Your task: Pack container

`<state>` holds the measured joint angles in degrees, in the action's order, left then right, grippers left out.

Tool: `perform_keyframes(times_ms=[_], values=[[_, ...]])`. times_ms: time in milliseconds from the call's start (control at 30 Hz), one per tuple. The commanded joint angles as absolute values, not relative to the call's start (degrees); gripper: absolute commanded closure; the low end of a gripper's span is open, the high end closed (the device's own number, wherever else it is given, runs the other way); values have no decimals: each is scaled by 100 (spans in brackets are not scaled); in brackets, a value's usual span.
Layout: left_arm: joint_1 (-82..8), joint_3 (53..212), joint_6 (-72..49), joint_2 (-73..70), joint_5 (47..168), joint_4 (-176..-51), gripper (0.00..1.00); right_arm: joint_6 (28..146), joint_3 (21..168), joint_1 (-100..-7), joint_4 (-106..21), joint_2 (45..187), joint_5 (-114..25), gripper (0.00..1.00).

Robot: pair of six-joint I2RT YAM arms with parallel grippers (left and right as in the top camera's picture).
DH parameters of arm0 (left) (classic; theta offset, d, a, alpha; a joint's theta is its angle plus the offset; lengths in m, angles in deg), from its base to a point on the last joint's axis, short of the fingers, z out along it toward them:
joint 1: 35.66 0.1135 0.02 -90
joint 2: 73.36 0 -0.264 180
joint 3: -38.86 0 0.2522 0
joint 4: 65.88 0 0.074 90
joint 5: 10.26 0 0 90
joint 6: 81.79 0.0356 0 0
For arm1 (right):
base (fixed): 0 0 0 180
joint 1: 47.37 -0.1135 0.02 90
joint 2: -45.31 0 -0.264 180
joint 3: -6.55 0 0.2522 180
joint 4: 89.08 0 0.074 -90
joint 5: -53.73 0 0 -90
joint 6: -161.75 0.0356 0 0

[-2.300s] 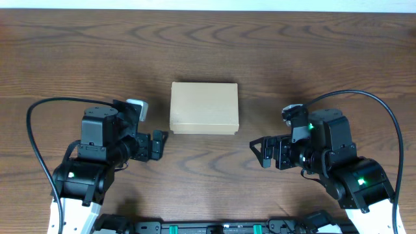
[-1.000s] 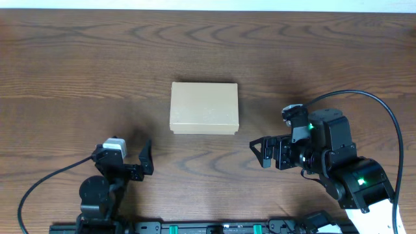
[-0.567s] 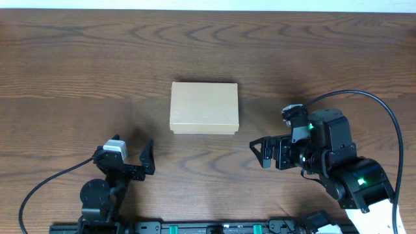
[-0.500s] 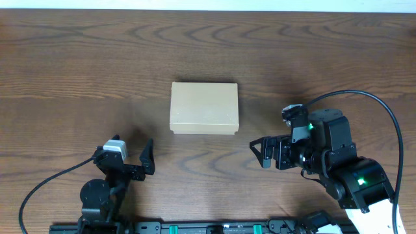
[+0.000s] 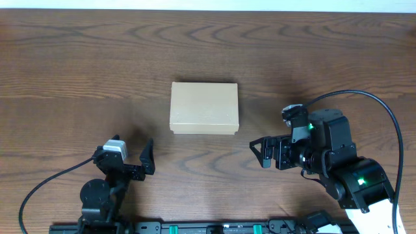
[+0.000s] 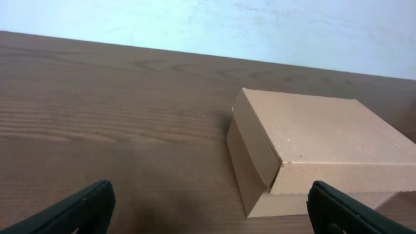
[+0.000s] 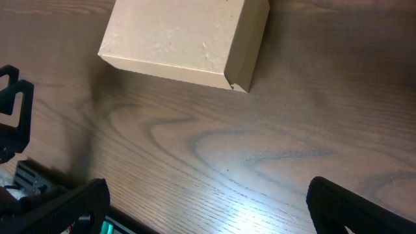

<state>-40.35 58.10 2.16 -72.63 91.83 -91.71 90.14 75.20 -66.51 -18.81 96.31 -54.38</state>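
The container [image 5: 204, 108] is a tan cardboard box with its lid shut, lying flat at the table's middle. It also shows in the left wrist view [image 6: 312, 149] and the right wrist view [image 7: 182, 39]. My left gripper [image 5: 130, 161] is open and empty, low at the front left, well short of the box; its fingers [image 6: 78, 208] stand wide apart. My right gripper [image 5: 263, 153] is open and empty, to the right of and a little nearer than the box, pointing left. No pens or markers show in any view.
A dark rail [image 5: 214, 227] with green lights runs along the table's front edge. Black cables [image 5: 383, 117] loop from both arms. The left arm's fingers [image 7: 13, 110] show at the left of the right wrist view. A pale wall [image 6: 208, 26] lies beyond the far edge.
Since the oldest frame the left arm has pulled back from beside the box to the front left edge. Nothing has moved in the last half second. The right arm is still.
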Motion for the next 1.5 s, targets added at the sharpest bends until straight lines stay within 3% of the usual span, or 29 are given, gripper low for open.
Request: perform_keyframes(times_ms=[0,300,633,1000,1467], values=[[-4017,5650,177,-7311,9275,-9180,5,8953,7564,-6655,-1883,9634,-5418,1],[-4017,5650,177,-7311,9273,-9180,5,8597,6926,-7027,-2495,8458,-3703,1],[-4017,5650,177,-7311,9275,-9182,5,8319,4314,-7121,-4396,5922,-3639,1],[-4017,5650,177,-7311,9275,-9180,5,8282,2906,-7136,-4879,4539,-3630,1],[-4017,5650,177,-7311,9275,-9180,5,8284,2751,-7173,-5024,4563,-3650,1]])
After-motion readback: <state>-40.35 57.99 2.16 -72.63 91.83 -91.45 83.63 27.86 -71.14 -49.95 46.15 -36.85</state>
